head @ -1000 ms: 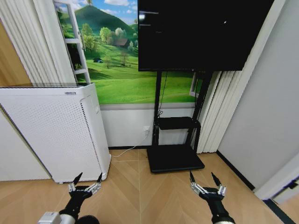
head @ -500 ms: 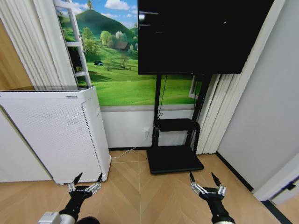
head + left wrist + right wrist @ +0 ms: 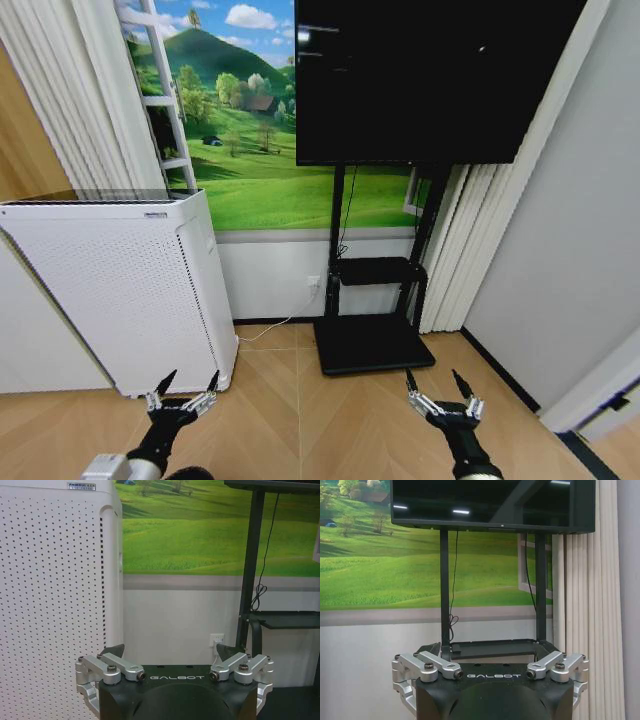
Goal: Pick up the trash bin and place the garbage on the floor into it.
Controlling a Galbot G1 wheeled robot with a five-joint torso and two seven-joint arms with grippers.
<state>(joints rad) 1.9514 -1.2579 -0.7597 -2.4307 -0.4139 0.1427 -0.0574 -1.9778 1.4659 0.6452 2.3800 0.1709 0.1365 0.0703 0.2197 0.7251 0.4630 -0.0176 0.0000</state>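
Note:
The trash bin and the garbage are out of view. My left gripper (image 3: 190,381) hangs low at the bottom left of the head view, open, with nothing between its fingers. My right gripper (image 3: 439,380) hangs at the same height on the right, also open and holding nothing. In the left wrist view the left gripper (image 3: 170,652) points at the white wall. In the right wrist view the right gripper (image 3: 487,650) points at the TV stand.
A tall white perforated air purifier (image 3: 120,285) stands at left against the wall. A black TV (image 3: 430,70) on a black stand with a floor plate (image 3: 375,340) is ahead. A landscape mural covers the wall. Bare wooden floor (image 3: 300,410) lies between the grippers.
The whole head view has shifted slightly downward, so the camera has tilted or risen a little. Both grippers keep their places in the picture.

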